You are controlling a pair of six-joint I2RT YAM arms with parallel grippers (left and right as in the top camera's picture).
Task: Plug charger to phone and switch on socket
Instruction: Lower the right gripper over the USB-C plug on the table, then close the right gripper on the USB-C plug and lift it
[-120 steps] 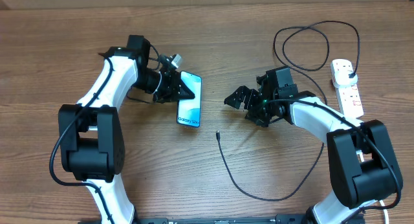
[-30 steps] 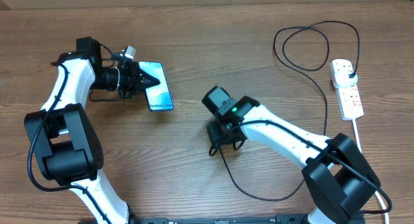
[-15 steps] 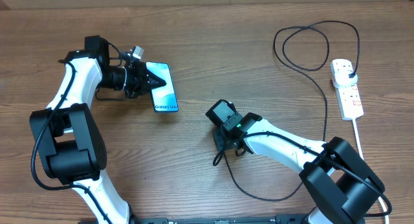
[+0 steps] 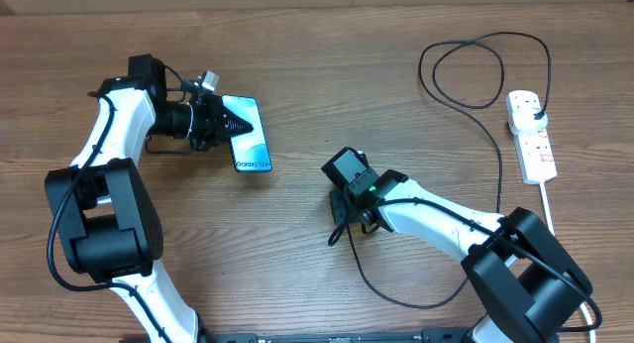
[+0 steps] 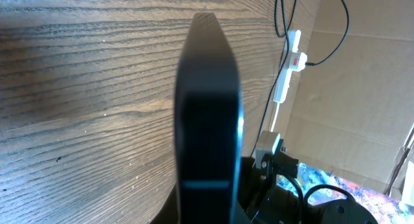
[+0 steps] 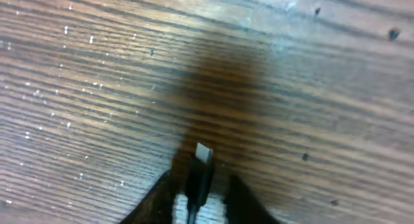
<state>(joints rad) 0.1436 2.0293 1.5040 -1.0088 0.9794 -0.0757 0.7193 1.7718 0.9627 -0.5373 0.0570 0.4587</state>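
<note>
**Connector tip sits in the right pincer; phone waits up and to its left**

The right pincer (image 6: 200,185) has its two fingers drawn in close on either side of the charger (image 6: 198,179). The connector's silver tip juts out ahead of them over bare wood. Thin pale slivers show beside the connector in the wrist view, so I cannot tell whether the pads have actually bitten.

Behind the pincer the black cable trails off toward the robot, then loops round to the right.

From this pincer the phone (image 4: 248,135) lies well apart, off to the left and farther out across the table. The left pincer (image 4: 216,125) is clamped on the phone's left long edge. The phone's long axis runs slantwise, and one short end, nearest the "Galaxy S24" lettering, is the part closest to the right pincer.

From overhead the right pincer seems angled down toward the table and the robot, not toward that end. The coming move probably calls for a lift and a turn to line the tip up with the phone's axis.

The socket (image 4: 532,137) lies far to the right, nearer the right arm
</note>
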